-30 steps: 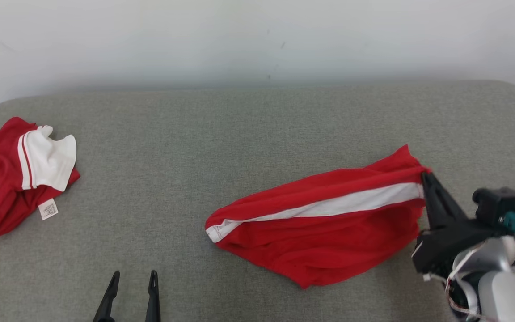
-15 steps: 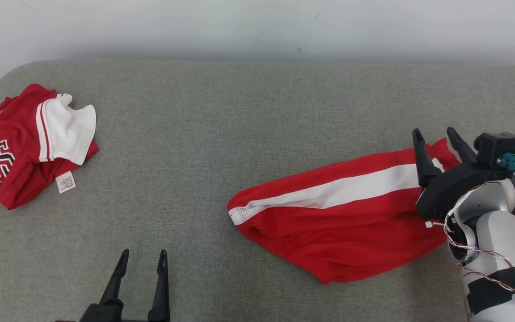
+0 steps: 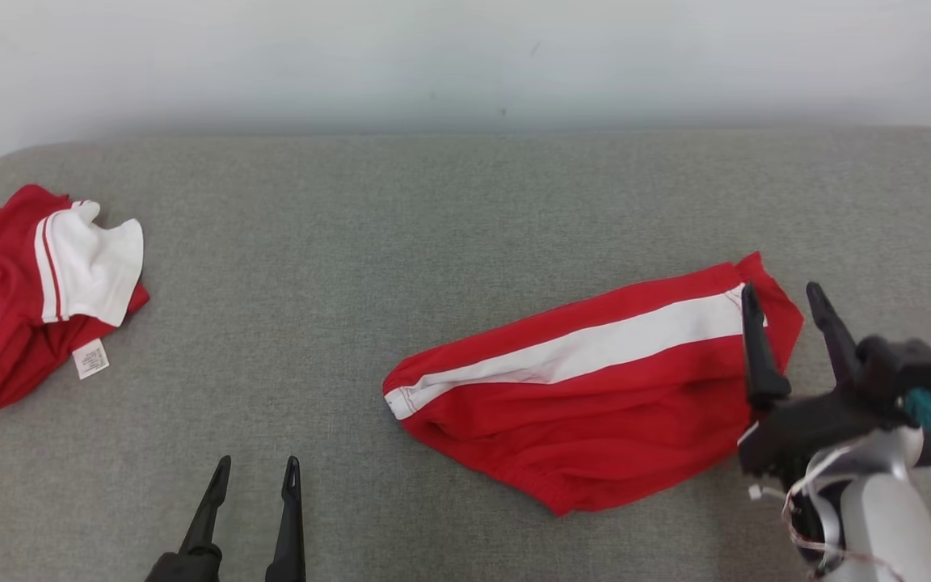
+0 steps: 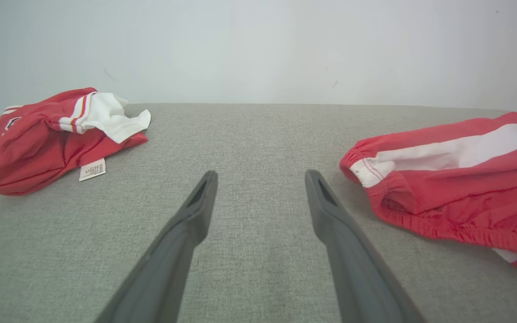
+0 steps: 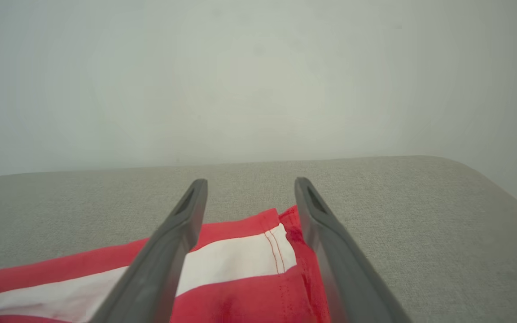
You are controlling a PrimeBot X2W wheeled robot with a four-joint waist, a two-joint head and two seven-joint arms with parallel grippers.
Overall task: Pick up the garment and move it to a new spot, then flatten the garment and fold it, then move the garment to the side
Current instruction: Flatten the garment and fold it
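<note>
On the right half of the grey cushioned surface (image 3: pixel 433 210) lie the red shorts (image 3: pixel 595 380), stretched lengthwise with the white side stripe up, the elastic waistband toward the middle and the leg hem toward my right arm. The right gripper (image 3: pixel 781 291) sits at that hem end with its jaws spread wide and nothing between them. In the right wrist view the stitched hem corner shows in the gap between the two fingers. I read this as the shorts set down at their new spot, with the gripper placed at the end it would pull on to draw the cloth flat.

The left gripper (image 3: pixel 258 462) is low at the front edge, jaws likewise released and empty, pointing at bare fabric between the shorts and a red and white jersey (image 3: pixel 29 299) bunched at the far left. It looks parked there to reach the waistband once flattening starts. The jersey is well apart from the shorts.

I cannot tell whether the right fingertips touch the cloth or hang just over it. One finger covers part of the hem in the head view. The shorts are doubled over, so the lower layer is hidden. The jersey is cut off at the frame's left edge, its lettering only partly readable, and its small label (image 3: pixel 91 359) is too small to read.
</note>
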